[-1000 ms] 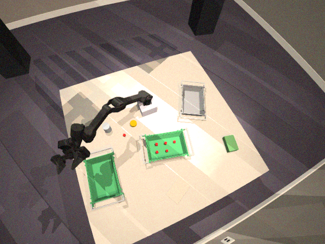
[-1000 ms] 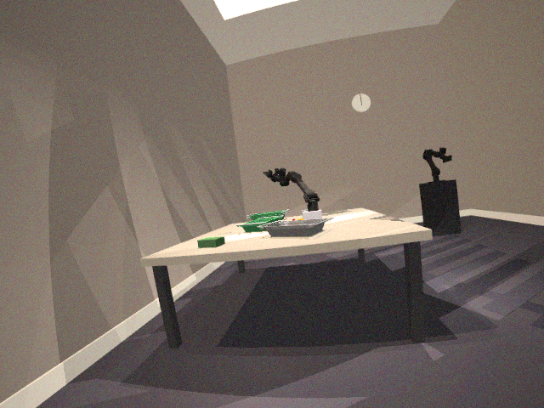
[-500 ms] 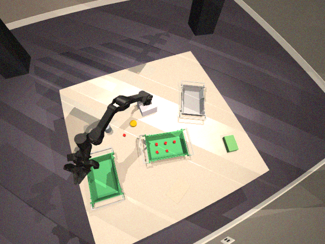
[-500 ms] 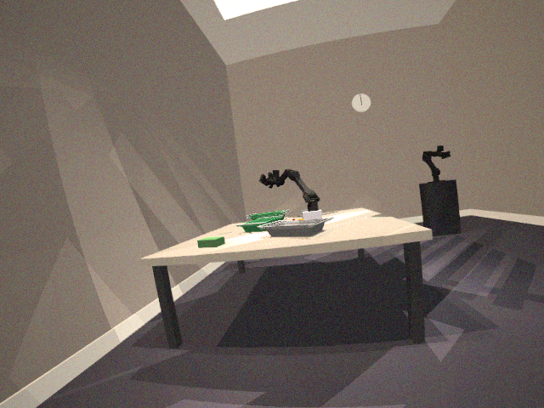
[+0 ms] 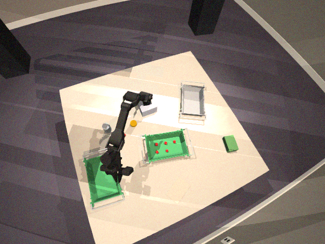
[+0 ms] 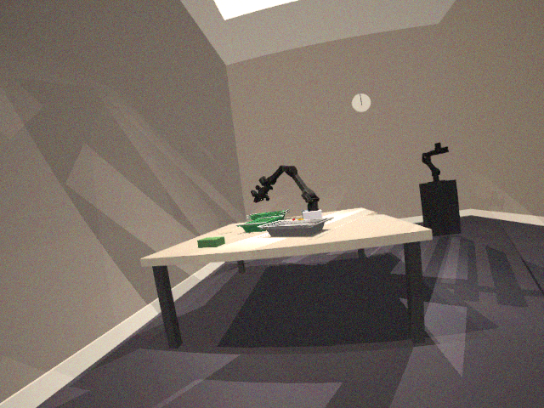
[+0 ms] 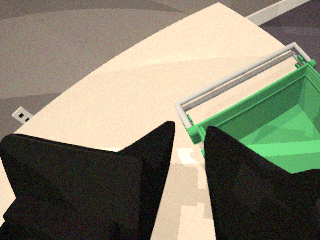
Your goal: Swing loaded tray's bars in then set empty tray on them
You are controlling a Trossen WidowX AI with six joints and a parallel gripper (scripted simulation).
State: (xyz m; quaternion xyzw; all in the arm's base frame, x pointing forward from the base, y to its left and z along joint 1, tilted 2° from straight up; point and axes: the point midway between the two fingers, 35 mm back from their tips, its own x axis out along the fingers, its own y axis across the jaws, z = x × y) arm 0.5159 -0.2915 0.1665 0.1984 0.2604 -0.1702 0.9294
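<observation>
The loaded green tray stands mid-table with several small red blocks on its floor. Its wire bars stand out beyond its two ends, one at the right and one at the left. The empty green tray lies near the table's left edge in the top view, its end bar swung outward. My gripper is above the table by the empty tray's long side. Its fingertips stand a small gap apart with nothing between them. The arm hides part of the empty tray.
A grey tray with wire bars stands apart from the green ones. A green block, an orange disc, a grey cylinder and a white box are also on the table. A loose red block shows beside the arm.
</observation>
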